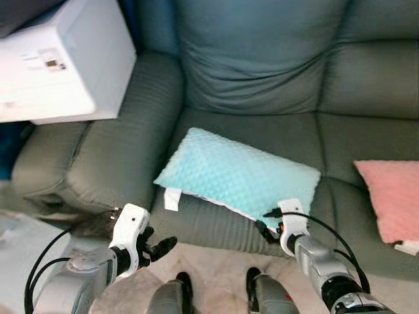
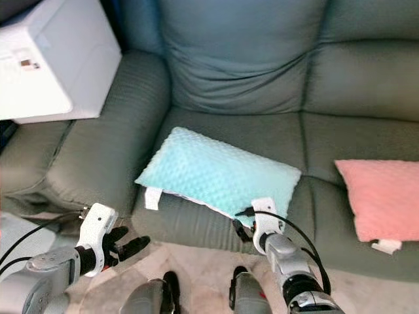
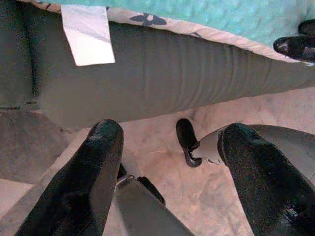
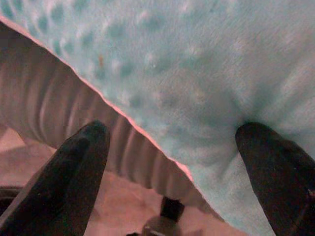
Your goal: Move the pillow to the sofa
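Nearest the camera, the robot's own legs stand on the pale floor [image 1: 216, 261] close against the front of the sofa [image 1: 262, 78]. The left gripper [image 1: 157, 248] hangs low in front of the seat edge, its jaws spread wide and empty, pointing across toward the legs, well short of the pillow. The right gripper [image 1: 273, 221] is raised to the seat's front edge, its forearm reaching up and forward. Its jaws are open, one finger over the pillow's near right corner and the other below the seam, so that corner sits between them without being pinched.

The turquoise pillow [image 1: 239, 175] already lies on the seat cushion, its long axis running from far left to near right, with its near edge overhanging the seat front and a white tag [image 1: 172, 198] dangling there. The right arm is plainly the nearer one; a nudge straight away from it would likely seat the pillow deeper.

Farther right lies a pink pillow [image 1: 393, 196], and a white box [image 1: 59, 62] sits over the left armrest.
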Controlling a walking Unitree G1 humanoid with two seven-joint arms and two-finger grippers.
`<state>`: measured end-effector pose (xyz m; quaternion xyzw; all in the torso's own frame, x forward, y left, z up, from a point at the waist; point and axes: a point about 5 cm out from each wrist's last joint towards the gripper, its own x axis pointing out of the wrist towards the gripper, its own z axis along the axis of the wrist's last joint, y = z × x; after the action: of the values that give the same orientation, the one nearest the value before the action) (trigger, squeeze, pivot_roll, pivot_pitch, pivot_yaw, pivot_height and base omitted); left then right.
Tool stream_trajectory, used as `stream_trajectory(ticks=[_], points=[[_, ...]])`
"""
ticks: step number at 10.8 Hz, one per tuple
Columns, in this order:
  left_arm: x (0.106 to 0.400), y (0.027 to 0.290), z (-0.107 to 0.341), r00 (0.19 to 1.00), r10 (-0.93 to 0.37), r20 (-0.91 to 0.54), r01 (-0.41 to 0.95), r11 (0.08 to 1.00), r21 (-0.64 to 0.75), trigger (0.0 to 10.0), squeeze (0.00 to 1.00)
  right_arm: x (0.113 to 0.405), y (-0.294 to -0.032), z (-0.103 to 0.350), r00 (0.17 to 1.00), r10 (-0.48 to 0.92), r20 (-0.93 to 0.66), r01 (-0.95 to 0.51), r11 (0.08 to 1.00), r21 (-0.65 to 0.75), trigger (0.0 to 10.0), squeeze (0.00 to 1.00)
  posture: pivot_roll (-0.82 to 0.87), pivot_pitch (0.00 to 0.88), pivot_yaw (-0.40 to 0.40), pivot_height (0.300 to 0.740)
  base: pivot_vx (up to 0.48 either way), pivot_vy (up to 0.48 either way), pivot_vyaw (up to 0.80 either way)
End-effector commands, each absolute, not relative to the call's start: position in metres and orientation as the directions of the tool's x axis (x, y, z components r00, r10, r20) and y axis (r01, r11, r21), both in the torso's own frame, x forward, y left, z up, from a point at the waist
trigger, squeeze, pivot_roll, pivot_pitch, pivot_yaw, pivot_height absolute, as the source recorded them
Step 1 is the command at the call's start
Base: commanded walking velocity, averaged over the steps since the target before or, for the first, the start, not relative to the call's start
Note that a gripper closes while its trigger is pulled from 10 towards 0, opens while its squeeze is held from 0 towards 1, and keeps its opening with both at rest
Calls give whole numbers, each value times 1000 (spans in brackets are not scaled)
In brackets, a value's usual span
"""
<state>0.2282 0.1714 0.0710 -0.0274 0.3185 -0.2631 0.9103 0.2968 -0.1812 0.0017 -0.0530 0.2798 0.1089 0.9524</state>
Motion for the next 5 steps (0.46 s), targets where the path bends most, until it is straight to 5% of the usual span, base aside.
stream_trajectory(ticks=[1, 5], points=[[222, 181, 69, 655, -466, -594, 437, 876, -205, 10000, 0, 282, -185, -13, 788, 156, -595, -243, 968, -68, 10000, 0, 40, 365, 137, 740, 0, 0, 0], [218, 190, 73, 658, -441, -610, 423, 887, -185, 10000, 0, 275, -223, -13, 799, -21, -601, -203, 931, -302, 10000, 0, 70, 378, 160, 740, 0, 0, 0]])
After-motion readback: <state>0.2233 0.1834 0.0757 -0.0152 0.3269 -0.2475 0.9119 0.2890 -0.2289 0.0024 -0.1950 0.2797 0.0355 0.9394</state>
